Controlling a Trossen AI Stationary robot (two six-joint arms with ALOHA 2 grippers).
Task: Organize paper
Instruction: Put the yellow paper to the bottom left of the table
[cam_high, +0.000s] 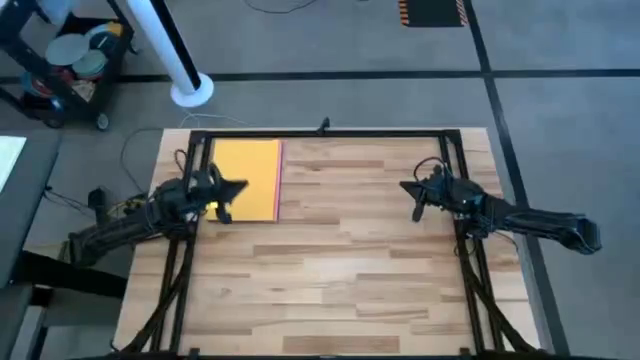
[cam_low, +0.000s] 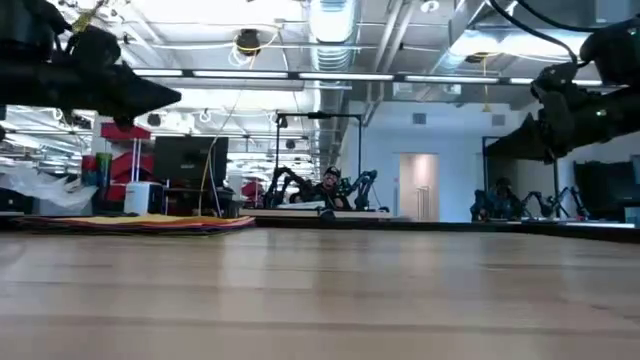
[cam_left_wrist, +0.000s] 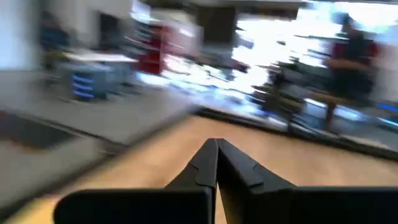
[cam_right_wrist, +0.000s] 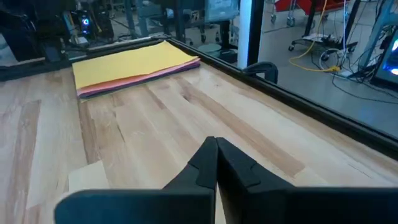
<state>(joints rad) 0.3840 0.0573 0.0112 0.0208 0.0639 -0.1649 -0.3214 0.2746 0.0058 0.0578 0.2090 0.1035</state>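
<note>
Both jaws closed; paper (cam_high: 247, 178) stack's lower sheets hidden.

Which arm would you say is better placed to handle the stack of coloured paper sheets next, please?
Probably the left. The left gripper, fingers shut, hangs over the edge of the yellow-topped stack of flat paper sheets, while the right gripper, also shut, sits across the pale wooden table.

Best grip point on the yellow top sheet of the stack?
Likely its free long edge toward the table's middle. The yellow sheet lies flat on the stack, pink edge showing beside it. The left gripper, shut, hovers nearest; come from above there.
</note>
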